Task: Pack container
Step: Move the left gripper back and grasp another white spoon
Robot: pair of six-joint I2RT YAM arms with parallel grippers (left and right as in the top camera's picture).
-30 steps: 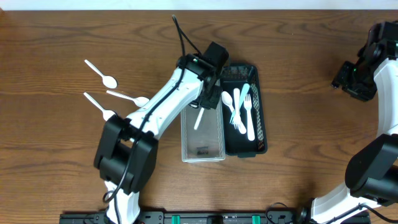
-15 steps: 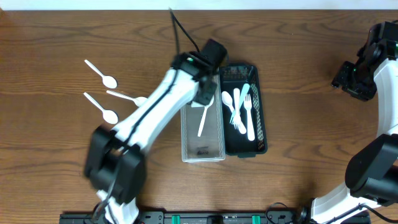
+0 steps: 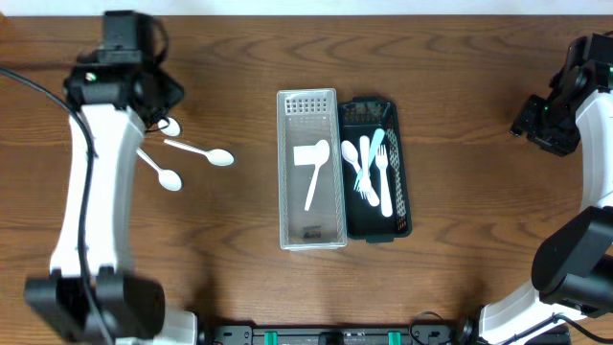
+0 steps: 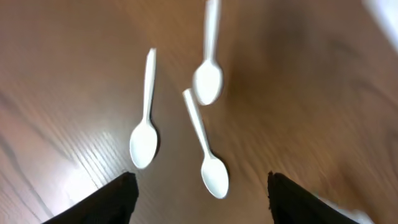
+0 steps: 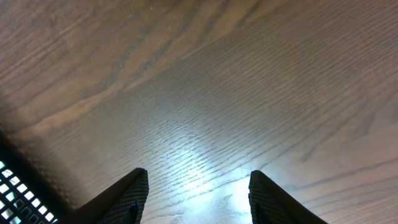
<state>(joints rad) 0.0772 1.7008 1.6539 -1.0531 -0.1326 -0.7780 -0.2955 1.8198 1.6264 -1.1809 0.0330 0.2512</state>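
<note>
The clear container point(image 3: 329, 216) sits mid-table with one white utensil point(image 3: 312, 174) lying inside, dropped there within the last second; the black tray point(image 3: 404, 196) of forks and spoons touches it at 3 o'clock; since that drop the left claw point(image 4: 199, 196) has swung out to 9 o'clock of the container and now hangs wide open and empty over three loose spoons point(image 4: 144, 140), likely the next things to pack; the right claw point(image 5: 199, 196), also open and empty, waits well apart at 3 o'clock
</note>
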